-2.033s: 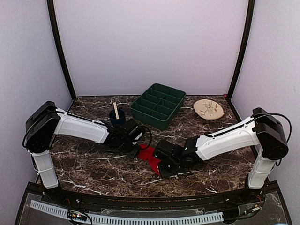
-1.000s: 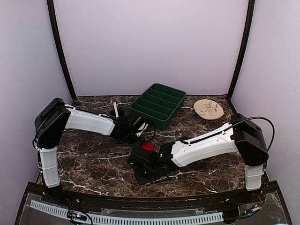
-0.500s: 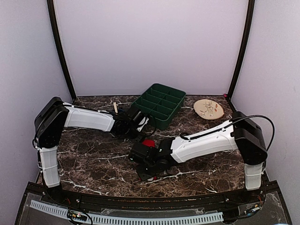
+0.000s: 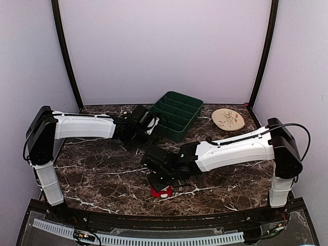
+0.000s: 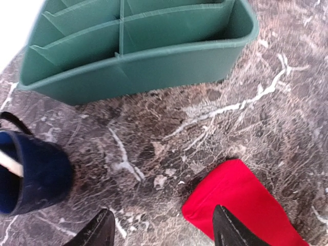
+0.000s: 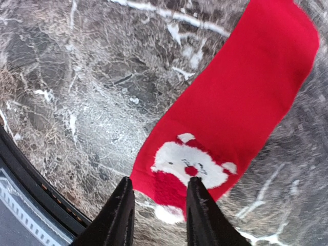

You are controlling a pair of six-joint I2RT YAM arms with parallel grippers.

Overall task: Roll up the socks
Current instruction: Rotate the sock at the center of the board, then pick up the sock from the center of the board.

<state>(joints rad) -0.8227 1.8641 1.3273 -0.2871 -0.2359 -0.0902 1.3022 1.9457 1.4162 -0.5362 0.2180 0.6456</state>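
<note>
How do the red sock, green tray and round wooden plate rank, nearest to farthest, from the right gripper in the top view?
1. The red sock, just below the right gripper, by the table's near edge.
2. The green tray, toward the back, near the middle.
3. The round wooden plate, at the back right.

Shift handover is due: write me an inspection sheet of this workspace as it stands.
Surface: dark brown marble-patterned tabletop, white veining.
Job's things: bright red fabric sock with a white face patch, lying flat, unrolled; second sock: nothing seen.
Clutter: green plastic compartment tray; dark blue cup holding a pale stick; round wooden disc.
Grippers: left gripper open, one fingertip over the sock's plain end; right gripper open above the patch end.
Cables: black cable looping beside the right arm's upper joint.
Surroundings: pale lilac walls, black corner posts.
</note>
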